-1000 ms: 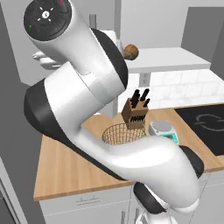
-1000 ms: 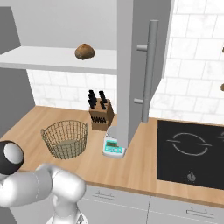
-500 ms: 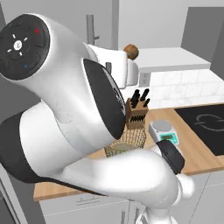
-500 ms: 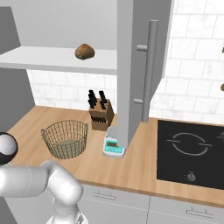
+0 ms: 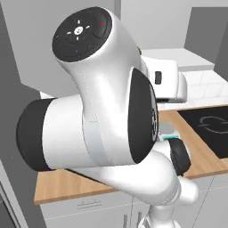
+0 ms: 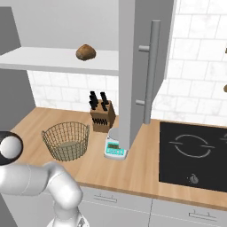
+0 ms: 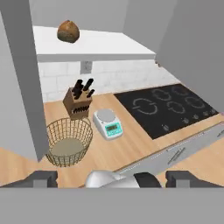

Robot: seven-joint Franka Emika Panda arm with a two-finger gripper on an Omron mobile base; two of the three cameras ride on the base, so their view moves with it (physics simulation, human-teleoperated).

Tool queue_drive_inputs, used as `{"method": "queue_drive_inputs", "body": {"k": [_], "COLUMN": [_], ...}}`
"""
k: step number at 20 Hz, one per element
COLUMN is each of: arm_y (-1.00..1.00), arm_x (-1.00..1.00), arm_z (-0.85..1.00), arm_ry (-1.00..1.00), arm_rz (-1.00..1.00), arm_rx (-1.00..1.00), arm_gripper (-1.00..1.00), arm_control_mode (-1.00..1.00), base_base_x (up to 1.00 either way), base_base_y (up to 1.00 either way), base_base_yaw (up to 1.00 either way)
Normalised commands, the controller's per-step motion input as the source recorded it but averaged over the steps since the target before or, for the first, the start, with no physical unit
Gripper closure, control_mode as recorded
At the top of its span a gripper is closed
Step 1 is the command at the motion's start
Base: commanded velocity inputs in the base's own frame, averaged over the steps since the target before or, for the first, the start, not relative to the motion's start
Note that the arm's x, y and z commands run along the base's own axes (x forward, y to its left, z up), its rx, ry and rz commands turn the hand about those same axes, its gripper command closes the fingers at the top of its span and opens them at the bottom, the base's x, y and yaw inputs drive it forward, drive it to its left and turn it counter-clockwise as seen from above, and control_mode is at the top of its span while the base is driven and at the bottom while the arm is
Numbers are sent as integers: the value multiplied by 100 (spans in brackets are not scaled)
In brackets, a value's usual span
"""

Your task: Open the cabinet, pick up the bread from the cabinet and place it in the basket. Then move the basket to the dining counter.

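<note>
The cabinet (image 6: 133, 66) stands open, its door (image 7: 19, 78) swung out with a long metal bar handle (image 6: 150, 75). On its white shelf (image 7: 100, 46) lies the bread (image 7: 68, 31) (image 6: 85, 52), a small golden-brown chunk. Below it on the wooden counter sits the wire basket (image 7: 68, 142) (image 6: 66, 141), with nothing in it. My gripper (image 7: 112, 178) is open, its dark fingertips (image 7: 41, 179) far apart, with nothing between them. It hangs back from the cabinet, facing the shelf and counter. The dining counter is out of view.
A knife block (image 6: 102, 116) stands at the tile wall behind the basket. A small kitchen scale (image 6: 116, 148) sits beside it, under the open door. A black cooktop (image 6: 193, 153) lies to the right. My white arm (image 5: 102, 111) looms across the left base view.
The gripper has opened wide. The arm has swung to the right in the left base view and closer to the camera. Bread, basket and door have not moved.
</note>
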Motion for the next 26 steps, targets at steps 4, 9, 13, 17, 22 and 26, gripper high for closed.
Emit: {"method": "queue_drive_inputs", "body": {"k": [4, 9, 13, 17, 22, 26], "arm_y": [-76, -73, -53, -57, -17, 3], "arm_x": [-94, -100, -20, 51, 68, 98], "arm_z": [25, 21, -16, -28, -26, -10], "arm_ry": [68, 59, 39, -2, -20, -2], "arm_rz": [-26, -23, -3, 1, 8, 2], "arm_rx": [23, 26, 48, 60, 51, 44], "arm_gripper": [-100, -100, -100, -100, -100, -100], "arm_control_mode": [-100, -100, -100, -100, -100, -100], "base_base_x": [0, 0, 0, 0, 0, 0], "base_base_y": [0, 0, 0, 0, 0, 0], "base_base_yaw": [0, 0, 0, 0, 0, 0]}}
